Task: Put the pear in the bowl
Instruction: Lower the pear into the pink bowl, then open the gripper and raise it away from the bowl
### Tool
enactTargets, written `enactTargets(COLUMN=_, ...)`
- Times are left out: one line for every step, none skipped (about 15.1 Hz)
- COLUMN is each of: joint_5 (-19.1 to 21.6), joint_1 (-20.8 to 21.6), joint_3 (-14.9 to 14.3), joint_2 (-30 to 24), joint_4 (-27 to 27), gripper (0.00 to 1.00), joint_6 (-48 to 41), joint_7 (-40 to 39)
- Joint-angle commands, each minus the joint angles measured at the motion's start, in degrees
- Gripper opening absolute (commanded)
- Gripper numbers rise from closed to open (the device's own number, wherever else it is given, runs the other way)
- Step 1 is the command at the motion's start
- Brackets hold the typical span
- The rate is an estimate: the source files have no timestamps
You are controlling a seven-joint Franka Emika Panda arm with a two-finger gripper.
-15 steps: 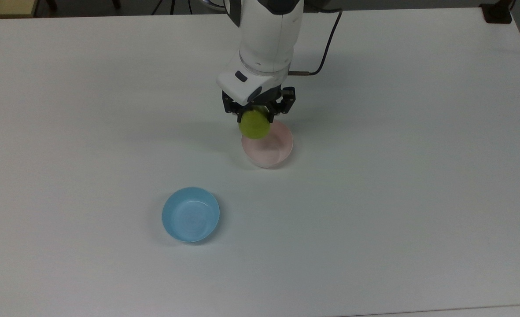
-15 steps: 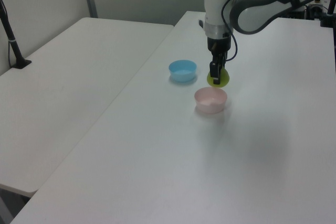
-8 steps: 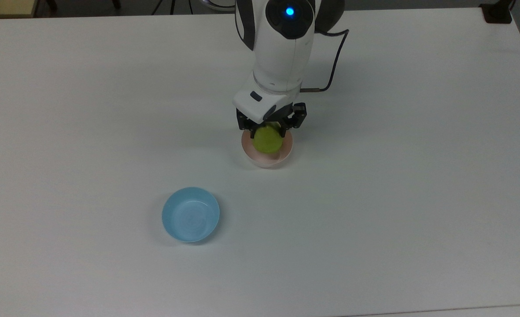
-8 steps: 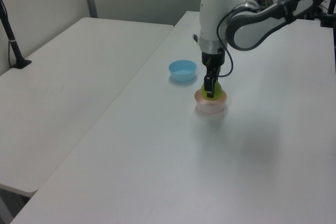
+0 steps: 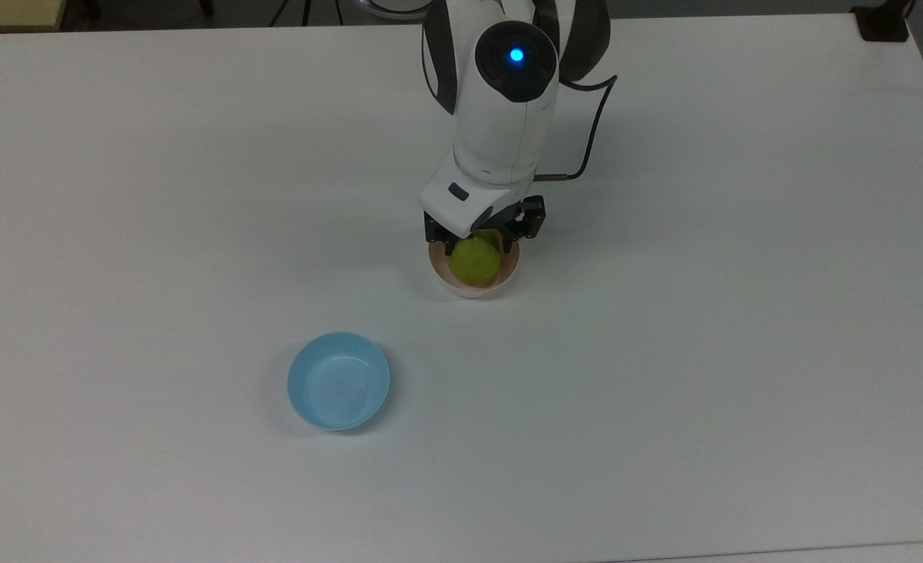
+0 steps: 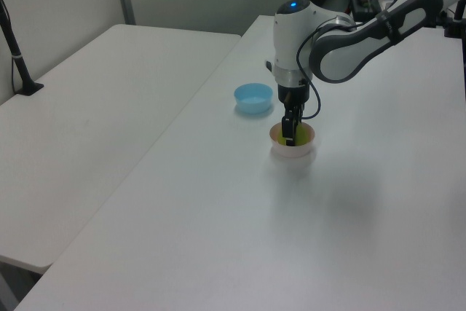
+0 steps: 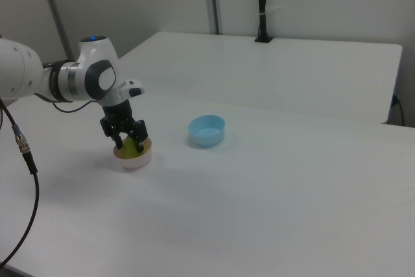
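**Pear lowered into the pink bowl, gripper opening around it**

Robot arm (image 5: 500, 117), white with dark joints and a small blue light on its housing, reaches down over a plain white table (image 5: 703, 352). Its black two-finger gripper (image 5: 479, 244) points straight down, dipped into the mouth of a pale pink round plastic bowl (image 5: 461, 286). Between the fingers sits a small rounded yellow-green pear (image 5: 474, 261) — the fingers are spreading, so the gripper is letting go of the fruit. In the top view the pear lies inside the bowl's rim, filling much of the opening. Whether it touches the bowl's bottom cannot be told.

In the left view the gripper (image 6: 290, 133) hides most of the pear (image 6: 282, 138), and just a sliver of green shows above the pink bowl (image 6: 294, 151). In the right view the pear (image 7: 132, 148) peeks out between the dark fingers of the gripper (image 7: 128, 141), above the rim of the bowl (image 7: 134, 161).

A light blue round plastic bowl (image 5: 339, 381) stands upright on the same table, well apart from the pink one — toward the top view's lower left. A black cable (image 5: 595, 117) loops from the arm's wrist.
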Motion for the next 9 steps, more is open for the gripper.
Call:
enactTargets(joint_5=-0.2, joint_1=-0.3, joint_3=0.0, joint_2=-1.5, joint_4=0.6, gripper=1.0, joint_6=0.2, joint_7=1.1)
enactTargets(joint_5=-0.2, joint_1=-0.3, joint_3=0.0, joint_2=-2.4, joint_4=0.7, gripper=1.0, joint_6=-1.5, joint_7=1.1)
enactTargets(joint_5=-0.3, joint_1=-0.3, joint_3=0.0, joint_2=-3.4, joint_4=0.8, gripper=1.0, joint_6=-3.7, joint_7=0.9)
enactTargets(joint_5=-0.3, joint_1=-0.3, joint_3=0.0, joint_2=-4.7, joint_4=1.0, gripper=1.0, joint_6=-5.6, joint_7=0.7)
enactTargets(joint_5=-0.3, joint_1=-0.3, joint_3=0.0, joint_2=-6.1, joint_4=1.6, gripper=1.0, joint_6=-7.4, joint_7=0.6)
enactTargets(joint_5=-0.3, joint_1=-0.4, joint_3=-0.1, joint_2=-7.2, joint_4=2.3, gripper=1.0, joint_6=-9.8, joint_7=0.5)
enactTargets(joint_5=-0.3, joint_1=-0.3, joint_3=-0.2, joint_2=-8.1, joint_4=3.2, gripper=1.0, joint_6=-12.0, joint_7=0.4)
enactTargets(joint_5=-0.4, joint_1=-0.3, joint_3=-0.4, joint_2=-9.1, joint_4=4.1, gripper=1.0, joint_6=-14.0, joint_7=0.3)
enactTargets(joint_5=-0.5, joint_1=-0.4, joint_3=-0.6, joint_2=-10.4, joint_4=4.5, gripper=1.0, joint_6=-15.6, joint_7=0.3)
